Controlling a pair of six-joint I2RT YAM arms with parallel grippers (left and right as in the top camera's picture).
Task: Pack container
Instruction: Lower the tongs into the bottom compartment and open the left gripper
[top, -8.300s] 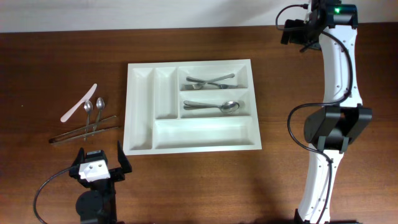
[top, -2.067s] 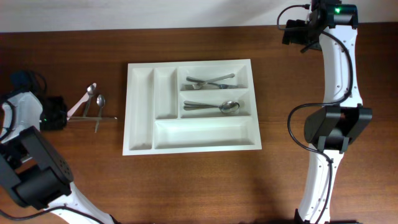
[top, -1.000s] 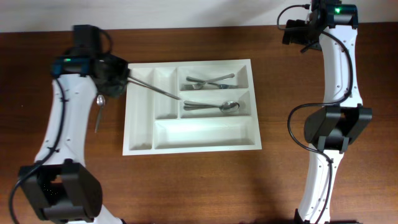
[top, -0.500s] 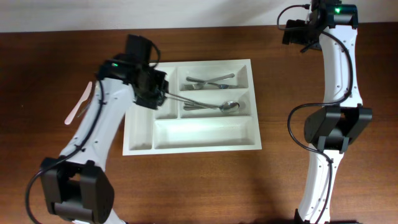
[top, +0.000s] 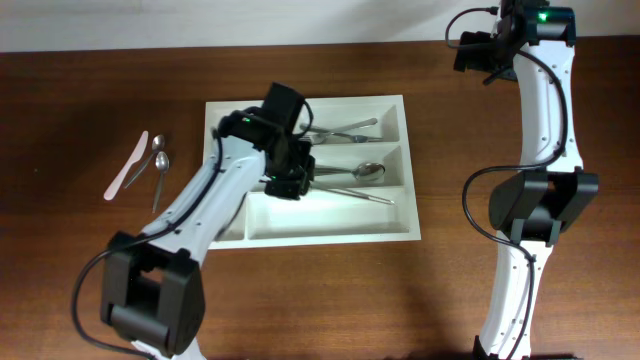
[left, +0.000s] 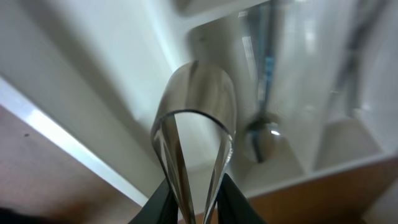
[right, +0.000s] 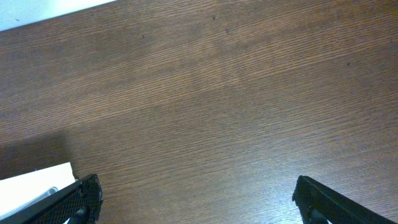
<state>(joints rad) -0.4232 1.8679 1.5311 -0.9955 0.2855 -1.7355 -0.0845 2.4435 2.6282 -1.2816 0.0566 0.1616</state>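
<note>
Brown wooden table (top: 80, 280) carries one white container (top: 330, 238); left gripper (top: 291, 181) above it pinches one pair of tongs (left: 198, 93); two spoons (top: 160, 160) lie left of the container; right gripper (right: 199, 199) gapes wide.

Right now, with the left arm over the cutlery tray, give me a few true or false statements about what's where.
1. The left gripper holds metal tongs over the tray. True.
2. The right gripper is shut on a fork. False: it is open and holds nothing, above bare wooden table.
3. Two spoons and a pale knife lie on the table left of the tray. True.
4. The forks lie in the long bottom compartment. False: they lie in the top right compartment.
</note>
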